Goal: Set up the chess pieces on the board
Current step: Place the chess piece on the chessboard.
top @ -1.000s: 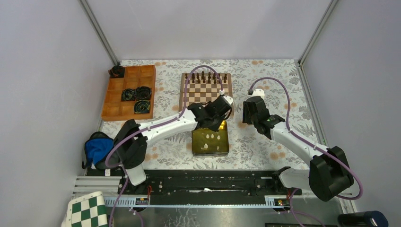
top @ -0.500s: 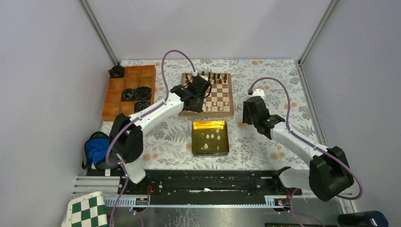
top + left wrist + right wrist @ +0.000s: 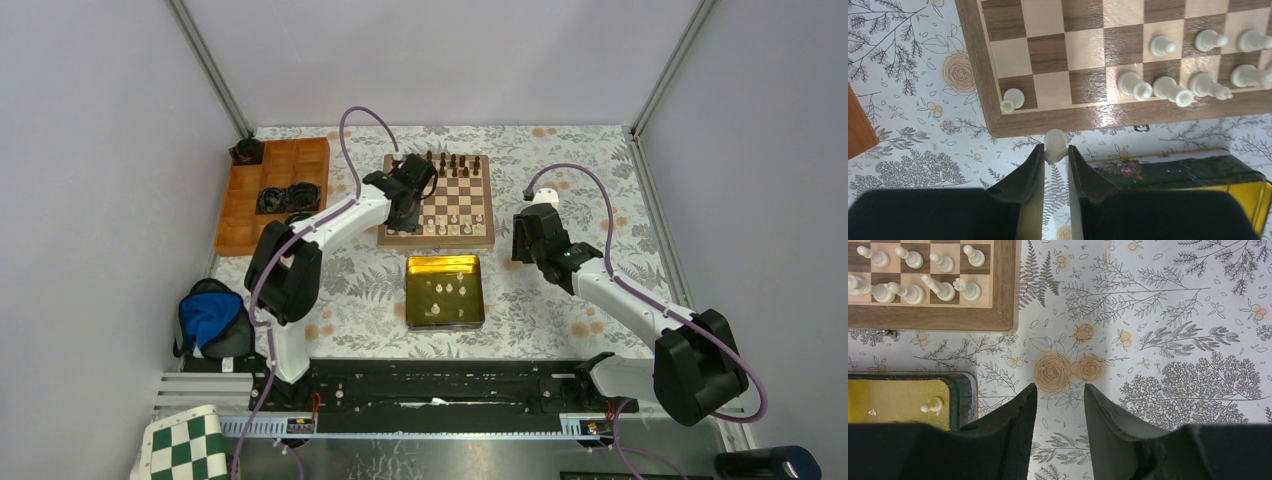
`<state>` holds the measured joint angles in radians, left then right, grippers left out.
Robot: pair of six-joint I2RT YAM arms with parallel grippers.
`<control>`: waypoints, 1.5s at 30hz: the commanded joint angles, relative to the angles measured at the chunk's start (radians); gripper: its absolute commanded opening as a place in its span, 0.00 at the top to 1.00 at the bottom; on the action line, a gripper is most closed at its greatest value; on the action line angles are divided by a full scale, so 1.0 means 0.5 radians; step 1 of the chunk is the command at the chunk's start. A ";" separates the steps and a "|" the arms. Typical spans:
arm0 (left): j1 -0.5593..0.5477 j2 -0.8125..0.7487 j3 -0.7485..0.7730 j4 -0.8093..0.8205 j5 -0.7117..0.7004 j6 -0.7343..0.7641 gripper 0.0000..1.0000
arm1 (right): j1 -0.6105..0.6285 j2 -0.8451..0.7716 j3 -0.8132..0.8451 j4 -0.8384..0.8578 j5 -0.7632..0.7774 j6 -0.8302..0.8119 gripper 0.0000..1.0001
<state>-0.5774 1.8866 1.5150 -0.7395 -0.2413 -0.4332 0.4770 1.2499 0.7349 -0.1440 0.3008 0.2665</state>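
One cream chess piece [image 3: 1054, 143] sits pinched at the left jaws' tips (right jaws spread).

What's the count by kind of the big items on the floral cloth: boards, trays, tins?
Square wooden chessboard with tan rim: 1
Orange wooden compartment tray: 1
Gold rectangular metal tin: 1
Total: 3

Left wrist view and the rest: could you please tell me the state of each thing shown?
left claw: shut on a cream chess piece.
right claw: open, empty, over the tablecloth.
board: lying flat, cream side only partly set up.
tin: open, a few cream pieces inside.
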 commanded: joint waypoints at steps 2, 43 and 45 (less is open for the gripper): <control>0.060 0.067 0.069 0.102 0.009 -0.061 1.00 | -0.013 -0.018 0.021 0.076 -0.004 0.001 0.54; 0.161 0.222 0.036 0.277 0.120 -0.094 1.00 | -0.013 -0.021 0.022 0.052 0.004 -0.011 0.54; 0.161 0.223 0.030 0.284 0.120 -0.091 0.99 | -0.012 -0.021 0.022 0.052 0.005 -0.011 0.54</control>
<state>-0.5068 1.9854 1.5230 -0.6415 -0.1875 -0.4660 0.4770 1.2564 0.7349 -0.1436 0.2951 0.2661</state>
